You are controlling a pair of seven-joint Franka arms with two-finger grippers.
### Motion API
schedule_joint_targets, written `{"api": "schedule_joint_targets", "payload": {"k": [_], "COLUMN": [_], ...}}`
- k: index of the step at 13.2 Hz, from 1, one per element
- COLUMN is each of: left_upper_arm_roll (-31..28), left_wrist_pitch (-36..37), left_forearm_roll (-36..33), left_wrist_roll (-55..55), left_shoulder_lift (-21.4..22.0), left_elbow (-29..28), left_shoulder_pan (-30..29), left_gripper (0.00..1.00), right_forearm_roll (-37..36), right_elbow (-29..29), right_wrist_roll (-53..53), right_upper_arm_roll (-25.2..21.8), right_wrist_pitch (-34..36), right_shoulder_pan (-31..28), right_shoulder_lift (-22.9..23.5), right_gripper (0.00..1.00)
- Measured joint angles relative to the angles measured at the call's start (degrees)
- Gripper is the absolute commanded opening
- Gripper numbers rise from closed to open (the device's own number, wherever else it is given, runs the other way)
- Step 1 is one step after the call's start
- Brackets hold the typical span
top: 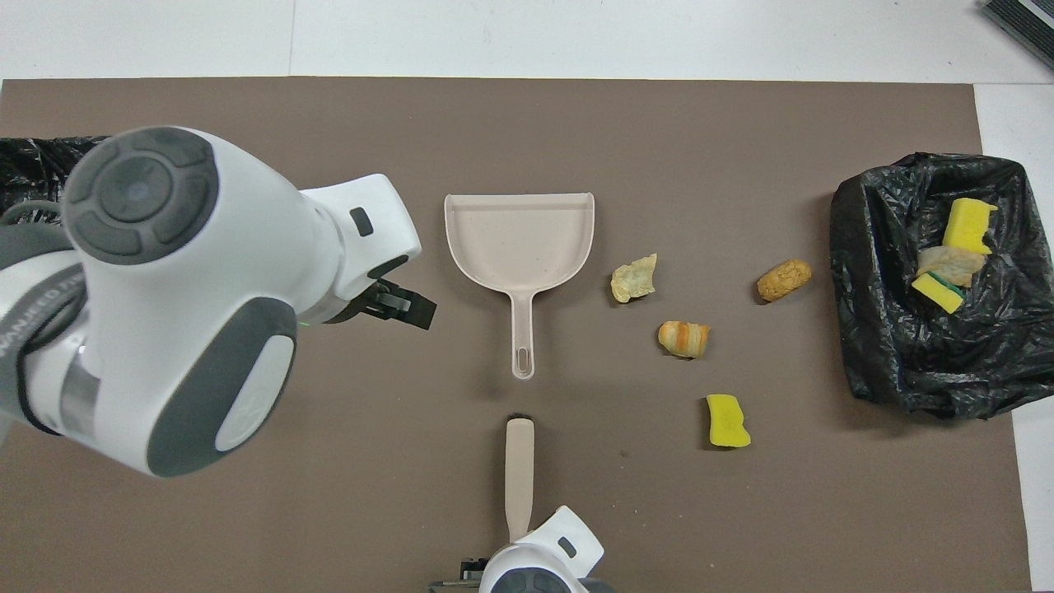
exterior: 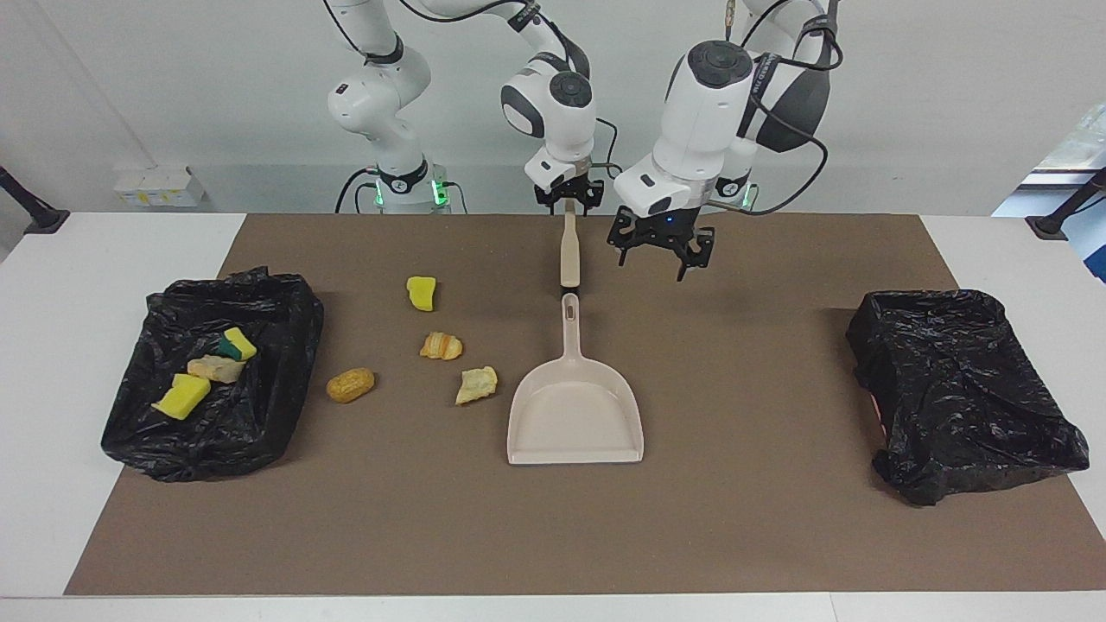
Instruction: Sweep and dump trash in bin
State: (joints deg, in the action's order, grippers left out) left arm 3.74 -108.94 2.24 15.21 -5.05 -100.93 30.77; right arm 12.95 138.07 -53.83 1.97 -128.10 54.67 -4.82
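Right claw (exterior: 568, 205) down at brush handle (exterior: 568, 250), closing on it, grip unclear; left claw (exterior: 661, 244) wide open, empty, hovering beside; grab dustpan (exterior: 575, 415) handle; trash (exterior: 441, 345) light, squishy, four bits on bench, three already in bin (exterior: 285, 302)

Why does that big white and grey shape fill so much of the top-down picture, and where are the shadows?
Overhead view: the left arm is raised close to the camera, so it looms large and hides part of the mat. Facing view: soft, short shadows lie beside the dustpan and under the left gripper; the black bin liner shows small glints.
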Motion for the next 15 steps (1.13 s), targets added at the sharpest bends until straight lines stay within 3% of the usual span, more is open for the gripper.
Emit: {"api": "schedule_joint_targets", "payload": {"k": [3,6,13,15], "left_upper_arm_roll": [0.10,0.09,-0.05,-0.11], "left_wrist_pitch": [-6.06,-10.16,-17.02,-17.49], "left_forearm_roll": [-1.87,-2.04,-5.27,-5.54], "left_wrist_roll": [8.25,11.56,19.06,19.72], "left_shoulder_lift": [-4.67,-8.79,-15.74,-16.36], "left_elbow": [-0.46,-0.49,-0.11,0.24], "left_shoulder_pan": [4.76,6.61,7.43,7.53], "left_gripper": [1.00,1.00,1.00,0.81], "right_forearm_roll": [0.00,0.00,0.09,0.09], "right_elbow": [0.12,0.19,-0.34,-0.90], "right_wrist_roll": [0.00,0.00,-0.98,-0.98], "right_upper_arm_roll": [0.00,0.00,-0.51,-0.73], "right_wrist_pitch": [-0.02,-0.02,2.67,6.65], "right_shoulder_pan": [0.00,0.00,-0.61,-2.76], "right_shoulder_lift": [0.22,0.23,-0.33,-1.85], "right_gripper": [0.46,0.00,0.00,0.00]}}
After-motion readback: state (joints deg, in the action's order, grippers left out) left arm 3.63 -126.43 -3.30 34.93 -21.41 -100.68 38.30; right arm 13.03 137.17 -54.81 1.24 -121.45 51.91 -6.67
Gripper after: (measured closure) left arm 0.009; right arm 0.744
